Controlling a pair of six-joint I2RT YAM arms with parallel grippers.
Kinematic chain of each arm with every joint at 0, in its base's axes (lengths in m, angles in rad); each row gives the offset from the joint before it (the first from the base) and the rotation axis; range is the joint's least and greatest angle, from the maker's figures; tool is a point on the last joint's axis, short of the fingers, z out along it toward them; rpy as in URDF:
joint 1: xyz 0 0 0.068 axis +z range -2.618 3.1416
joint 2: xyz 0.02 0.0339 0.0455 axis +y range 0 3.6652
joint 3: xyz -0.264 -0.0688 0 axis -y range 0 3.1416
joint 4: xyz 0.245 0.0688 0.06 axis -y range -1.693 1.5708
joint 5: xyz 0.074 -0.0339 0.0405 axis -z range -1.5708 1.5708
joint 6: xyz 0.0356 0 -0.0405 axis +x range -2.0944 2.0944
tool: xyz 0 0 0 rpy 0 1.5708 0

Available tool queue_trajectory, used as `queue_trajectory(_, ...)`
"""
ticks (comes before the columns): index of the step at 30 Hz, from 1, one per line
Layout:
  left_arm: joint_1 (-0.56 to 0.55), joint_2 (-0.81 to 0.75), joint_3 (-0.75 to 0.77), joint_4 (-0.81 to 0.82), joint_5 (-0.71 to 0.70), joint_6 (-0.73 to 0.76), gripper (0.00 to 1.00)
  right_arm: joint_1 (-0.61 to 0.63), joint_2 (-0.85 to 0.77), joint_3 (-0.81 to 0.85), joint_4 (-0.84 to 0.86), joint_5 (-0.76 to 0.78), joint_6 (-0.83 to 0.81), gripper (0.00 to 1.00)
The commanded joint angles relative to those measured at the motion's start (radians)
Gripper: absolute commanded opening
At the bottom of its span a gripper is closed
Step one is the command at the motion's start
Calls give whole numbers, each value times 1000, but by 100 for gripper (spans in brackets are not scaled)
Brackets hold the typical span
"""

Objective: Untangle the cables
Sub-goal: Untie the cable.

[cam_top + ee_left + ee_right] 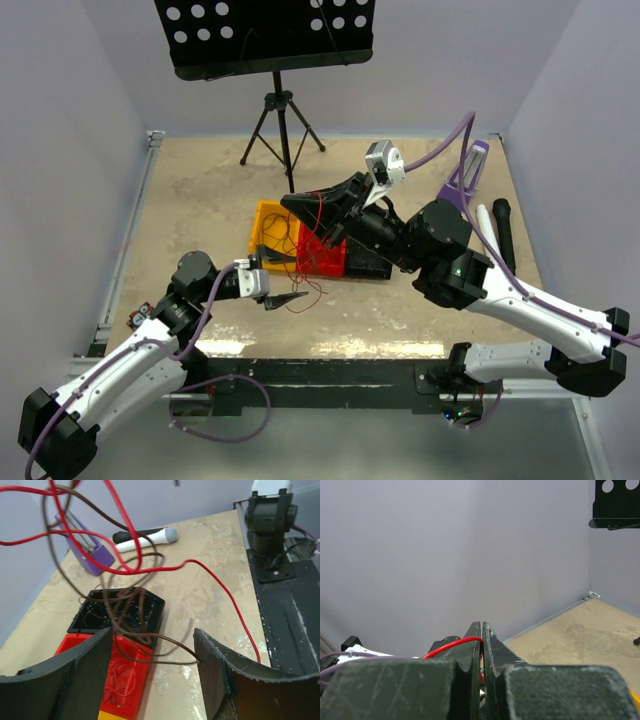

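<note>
Two-arm wire separation, seen from above and from both wrists. The right hand [482,625] is raised over the middle of the tabletop [200,180], its fingers together and clamped on a red wire [452,645]. Lifting this strand presumably draws the loops apart so that crossings can be seen. The cables [142,612], thin red and dark wires, hang from that grip in open loops. They trail down over the red bin [75,641] and the yellow bin beside it, and one red strand runs out across the tabletop toward the near edge. The left hand [152,635] sits low, just in front of the red bin, with its fingers apart. A dark wire crosses the gap between them, apparently the next strand to take. Nothing is gripped there, and the tangle appears largely unresolved.
</note>
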Motion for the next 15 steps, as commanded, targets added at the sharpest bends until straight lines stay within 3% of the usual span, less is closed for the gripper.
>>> queue_trajectory(1,3,-5,20,105,-71,-46,71,0,-20,35,39,-32,29,0)
queue_trajectory(5,3,-5,10,159,-42,-111,73,0,-18,29,44,-41,40,0)
queue_trajectory(7,3,4,9,209,-19,-162,66,-2,-20,24,45,-32,42,0)
queue_trajectory(8,3,7,9,231,-11,-184,60,-2,-23,18,50,-33,43,0)
queue_trajectory(12,1,3,18,224,-5,-198,5,-2,-26,23,48,-20,51,0)
queue_trajectory(13,1,-2,21,192,6,-176,0,0,-26,32,42,-12,51,0)
queue_trajectory(15,1,-19,24,132,26,-127,0,-2,-27,53,32,-12,45,0)
